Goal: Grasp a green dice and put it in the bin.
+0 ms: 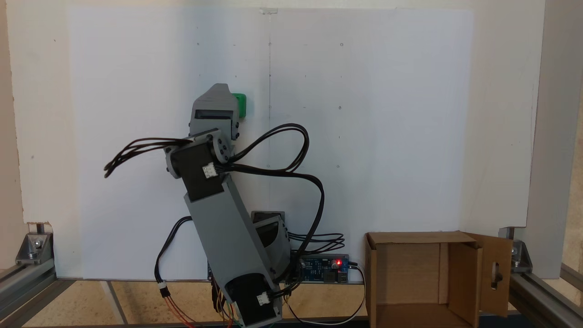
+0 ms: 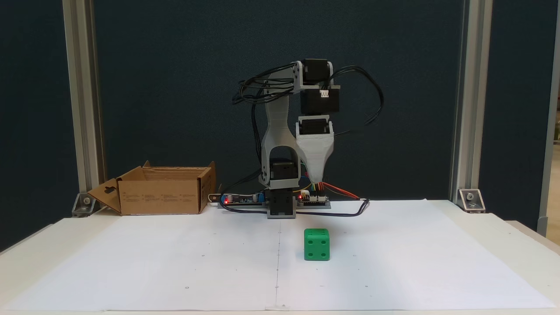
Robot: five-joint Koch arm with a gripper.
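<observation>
Green dice [image 2: 316,244] sits ungrasped on desk; hand [image 2: 316,178] above it, jaw state unclear; bin [image 2: 159,197] empty.

Green dice [image 2: 316,244], brown bin [image 2: 159,197]

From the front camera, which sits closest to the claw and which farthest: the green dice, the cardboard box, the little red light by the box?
From the gripper:
1. green dice, on the paper below it.
2. red light, left, on the board.
3. cardboard box, far left.
</observation>
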